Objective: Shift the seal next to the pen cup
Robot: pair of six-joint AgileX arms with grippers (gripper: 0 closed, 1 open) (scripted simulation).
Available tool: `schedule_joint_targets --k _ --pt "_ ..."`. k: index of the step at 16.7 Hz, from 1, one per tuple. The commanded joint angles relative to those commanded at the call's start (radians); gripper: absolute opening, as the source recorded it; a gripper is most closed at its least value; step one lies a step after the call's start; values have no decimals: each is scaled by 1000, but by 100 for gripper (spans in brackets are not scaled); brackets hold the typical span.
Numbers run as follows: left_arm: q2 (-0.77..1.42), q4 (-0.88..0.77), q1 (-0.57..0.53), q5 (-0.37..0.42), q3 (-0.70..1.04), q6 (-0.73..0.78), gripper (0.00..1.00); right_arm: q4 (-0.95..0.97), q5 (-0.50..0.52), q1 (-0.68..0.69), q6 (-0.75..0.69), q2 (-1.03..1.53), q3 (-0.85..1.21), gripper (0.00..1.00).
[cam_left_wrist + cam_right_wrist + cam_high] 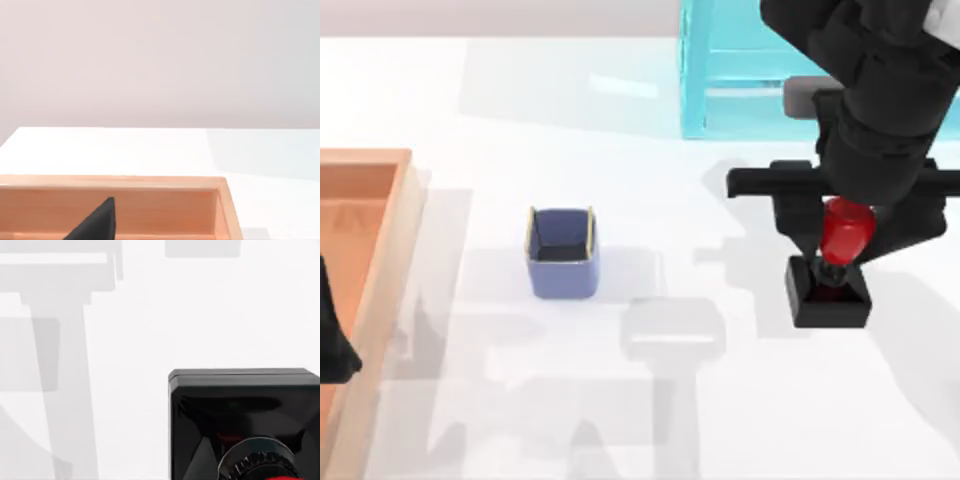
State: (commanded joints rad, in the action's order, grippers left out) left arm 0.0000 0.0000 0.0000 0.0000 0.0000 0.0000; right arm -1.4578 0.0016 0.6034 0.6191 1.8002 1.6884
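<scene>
Seal [832, 270] upright on the white counter [650, 420], right of centre, well apart from the pen cup [561, 252] at centre-left. Right gripper [840, 235] directly over the seal's red knob; jaws' state impossible to tell. Left gripper [335, 345] parked over the orange tray [380, 260] at the left edge, jaws likewise unclear.

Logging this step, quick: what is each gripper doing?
Left gripper: parked over the orange tray; grip cannot be told.
Right gripper: at the seal; grip cannot be told.
</scene>
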Motion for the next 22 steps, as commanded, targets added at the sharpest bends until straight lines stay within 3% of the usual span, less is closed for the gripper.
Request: schedule_joint_targets --k 7,17,22 --pt "0 0 0 0 0 0 100 4 13 6 15 64 69 0" --pt "0 0 0 0 0 0 100 19 114 87 90 618 714 0" --pt "0 0 0 0 0 0 100 35 138 102 100 710 812 0"
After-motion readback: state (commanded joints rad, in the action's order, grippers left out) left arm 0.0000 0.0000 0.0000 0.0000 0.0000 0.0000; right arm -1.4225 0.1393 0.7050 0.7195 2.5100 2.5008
